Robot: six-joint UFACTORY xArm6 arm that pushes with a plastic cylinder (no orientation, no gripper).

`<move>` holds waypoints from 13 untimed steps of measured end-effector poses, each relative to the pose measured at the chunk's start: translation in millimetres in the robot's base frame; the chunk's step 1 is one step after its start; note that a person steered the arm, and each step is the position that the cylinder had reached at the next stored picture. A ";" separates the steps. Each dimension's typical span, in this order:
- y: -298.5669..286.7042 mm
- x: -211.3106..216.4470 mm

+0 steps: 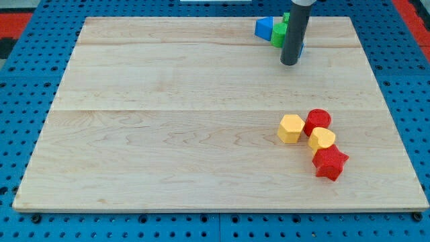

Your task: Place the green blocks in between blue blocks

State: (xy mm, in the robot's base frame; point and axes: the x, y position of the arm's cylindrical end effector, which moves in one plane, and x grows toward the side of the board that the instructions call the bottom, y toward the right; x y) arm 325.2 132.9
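My rod comes down from the view's top, and my tip (289, 63) rests on the wooden board near its top edge. A blue block (264, 27) lies just up and left of the tip. A green block (279, 35) sits against its right side, partly hidden by the rod. Another green piece (286, 17) shows above it beside the rod. A sliver of blue (302, 46) shows at the rod's right edge; its shape is hidden. The tip sits just below this cluster.
A second cluster lies at the lower right: a yellow hexagon block (291, 128), a red round block (318, 120), a yellow heart-like block (322, 139) and a red star block (330, 163). The wooden board (168, 134) rests on a blue pegboard.
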 end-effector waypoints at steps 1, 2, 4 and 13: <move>25.3 24.1; 65.3 62.4; 179.6 7.2; -49.5 -95.4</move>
State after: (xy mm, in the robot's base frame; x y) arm 229.9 83.4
